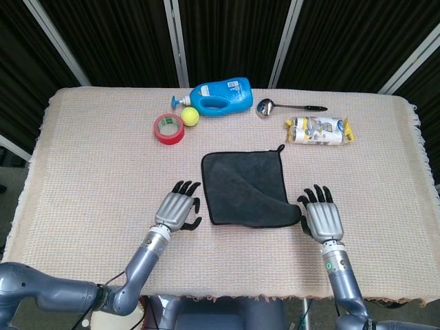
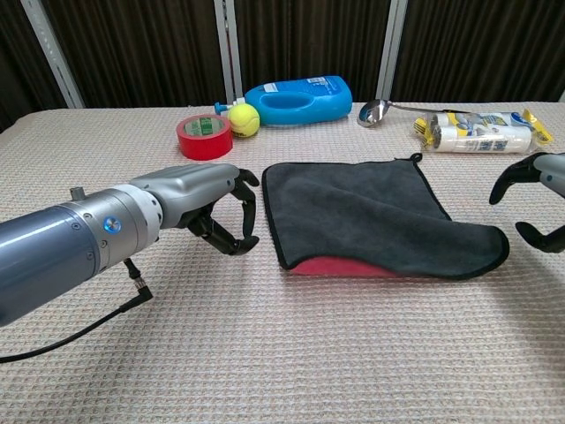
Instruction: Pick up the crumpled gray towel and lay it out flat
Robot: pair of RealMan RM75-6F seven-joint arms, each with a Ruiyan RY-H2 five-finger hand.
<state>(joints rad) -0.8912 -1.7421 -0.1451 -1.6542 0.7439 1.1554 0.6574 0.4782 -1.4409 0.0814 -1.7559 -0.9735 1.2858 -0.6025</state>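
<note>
Gray towel [image 1: 245,188]: mid-table, nearly flat, near edge slightly raised. My left hand [image 1: 177,210] and right hand [image 1: 322,220]: either side, fingers spread, empty. I'd smooth that edge gently.

The cloth-covered tabletop [image 1: 89,158] carries a gray towel [image 1: 245,188], red tape roll [image 1: 168,128], tennis ball [image 1: 190,117], blue detergent bottle [image 1: 218,97], ladle [image 1: 289,107] and pack of plastic-bag rolls.

left hand [image 1: 177,210]: brushed silver metal back plate, black jointed fingers [image 2: 248,205]
right hand [image 1: 323,220]: same silver plate and black fingers
forearms: smooth blue-grey metal tubes, ringed silver wrist collars
markings: small blue dot on left forearm, green dot on right wrist
cable: thin black lead with angled plug under left forearm
</note>
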